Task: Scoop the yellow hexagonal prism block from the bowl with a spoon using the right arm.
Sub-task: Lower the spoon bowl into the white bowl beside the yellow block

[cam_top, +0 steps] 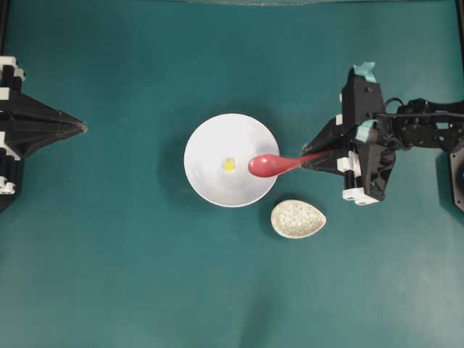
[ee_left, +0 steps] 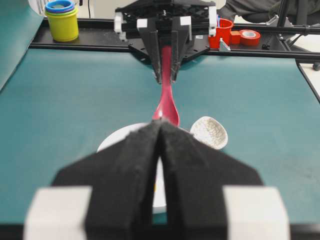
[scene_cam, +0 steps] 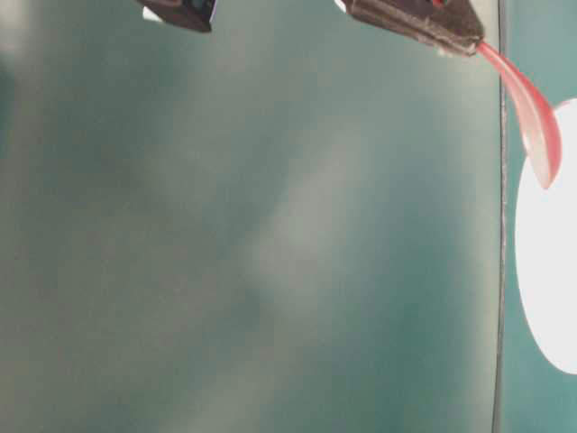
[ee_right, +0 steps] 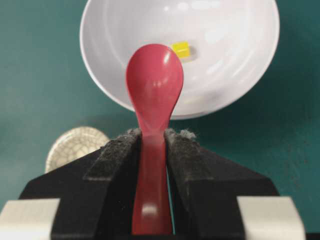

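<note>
A: Where is the tiny bright yellow hexagonal prism block [cam_top: 229,164] right now?

B: It lies on the floor of the plain round white bowl [cam_top: 210,138], close to the middle, on its own with nothing touching it. The right wrist view shows it too, just past the tip of the spoon's scoop.

A: And the glossy pink-red soup spoon [cam_top: 270,165]?

B: The right arm's black two-finger gripper [ee_right: 152,145] has it by the handle, its padded fingers [ee_right: 182,150] pressed against either side, so the jaws stand partly apart with the handle filling the gap. From overhead the oval scoop reaches over the bowl's right rim, just beside the yellow block but apart from it. The table-level view has the scoop hanging above the bowl's edge, tilted downward, clear of the dish.

A: What about the other arm?

B: The left gripper [cam_top: 81,127] sits at the left edge of the teal table [cam_top: 109,275], well apart from the bowl. Its own wrist camera shows the two black foam pads [ee_left: 135,165] meeting at the tip with only a thin seam between them, and nothing held.

A: Anything else near the bowl?

B: A small speckled egg-shaped spoon rest [cam_top: 298,218] lies just beside the bowl's lower right, not touching it
</note>
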You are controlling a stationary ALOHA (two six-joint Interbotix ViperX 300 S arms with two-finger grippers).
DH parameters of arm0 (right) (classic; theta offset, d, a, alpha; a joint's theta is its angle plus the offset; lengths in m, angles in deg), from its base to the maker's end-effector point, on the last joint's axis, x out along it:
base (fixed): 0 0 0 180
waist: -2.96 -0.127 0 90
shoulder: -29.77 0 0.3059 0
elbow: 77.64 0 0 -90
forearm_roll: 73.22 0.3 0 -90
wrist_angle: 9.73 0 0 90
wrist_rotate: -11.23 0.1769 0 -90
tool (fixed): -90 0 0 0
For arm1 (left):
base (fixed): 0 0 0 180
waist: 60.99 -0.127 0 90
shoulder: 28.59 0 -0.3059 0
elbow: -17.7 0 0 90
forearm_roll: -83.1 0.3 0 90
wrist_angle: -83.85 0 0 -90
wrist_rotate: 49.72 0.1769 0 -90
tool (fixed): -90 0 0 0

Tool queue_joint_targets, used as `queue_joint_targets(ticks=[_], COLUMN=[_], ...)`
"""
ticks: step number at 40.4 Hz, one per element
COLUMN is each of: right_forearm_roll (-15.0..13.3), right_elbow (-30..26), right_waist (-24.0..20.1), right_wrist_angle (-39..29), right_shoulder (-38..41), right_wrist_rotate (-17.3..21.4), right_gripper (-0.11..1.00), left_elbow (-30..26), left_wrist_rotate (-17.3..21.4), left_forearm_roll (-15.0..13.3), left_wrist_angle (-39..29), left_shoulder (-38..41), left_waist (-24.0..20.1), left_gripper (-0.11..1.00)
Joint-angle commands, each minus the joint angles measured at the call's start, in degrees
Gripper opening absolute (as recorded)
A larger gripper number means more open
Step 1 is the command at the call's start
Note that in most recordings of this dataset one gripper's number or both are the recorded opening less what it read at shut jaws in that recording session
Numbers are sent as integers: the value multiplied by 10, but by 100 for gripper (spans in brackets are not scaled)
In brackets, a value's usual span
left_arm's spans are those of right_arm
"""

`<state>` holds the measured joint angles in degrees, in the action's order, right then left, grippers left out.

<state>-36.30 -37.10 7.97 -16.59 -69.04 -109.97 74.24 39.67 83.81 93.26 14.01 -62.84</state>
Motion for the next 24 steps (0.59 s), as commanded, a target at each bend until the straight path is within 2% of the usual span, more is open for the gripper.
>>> queue_joint_targets(ticks=[1,24], right_forearm_roll=[-11,-53], right_elbow=[-24,-113], right_waist=[10,33], right_wrist_angle=[-12,-85], right_shoulder=[3,119], right_wrist_rotate=[0,2], right_gripper=[23,23], left_elbow=[-14,-15], left_wrist_rotate=[-1,-1], left_forearm_roll=[2,2], left_wrist_angle=[3,3], left_shoulder=[5,4], left_waist=[-2,-2], left_gripper=[-1,-1])
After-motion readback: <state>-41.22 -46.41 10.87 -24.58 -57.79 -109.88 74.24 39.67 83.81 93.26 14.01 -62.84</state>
